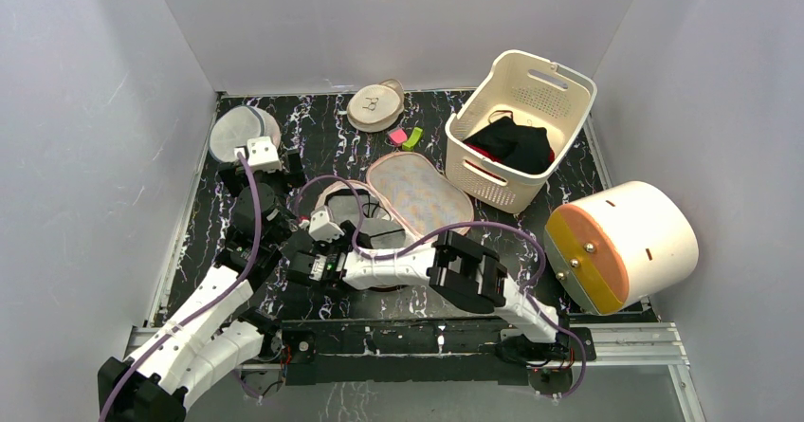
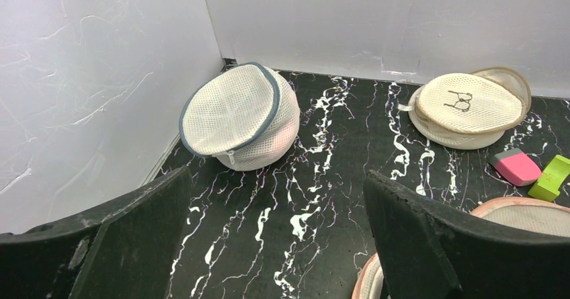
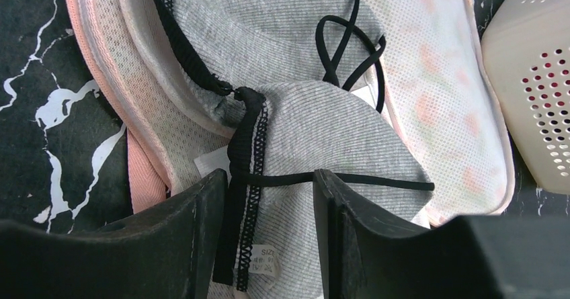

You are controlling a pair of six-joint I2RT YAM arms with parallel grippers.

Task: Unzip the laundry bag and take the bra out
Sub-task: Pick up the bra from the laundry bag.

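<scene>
Ahead of the left gripper (image 2: 277,178), you have open table (image 2: 336,111) to pass between the domed pouch (image 2: 240,117) on the left and the disc pouch (image 2: 467,107), pink block (image 2: 515,166) and green block (image 2: 550,178) on the right. On the right side, the basket (image 1: 569,81) stands just beside the laundry bag (image 1: 422,194), leaving only a narrow gap. The white drum (image 1: 626,242) blocks the near right corner. The right arm (image 1: 446,266) lies across the near centre. Walls (image 1: 398,24) close three sides.

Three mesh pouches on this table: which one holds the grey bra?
The two-lobed pink-trimmed laundry bag under the right gripper; the bra lies in its open side. The grey-trimmed dome and beige disc sit apart at the back.
</scene>
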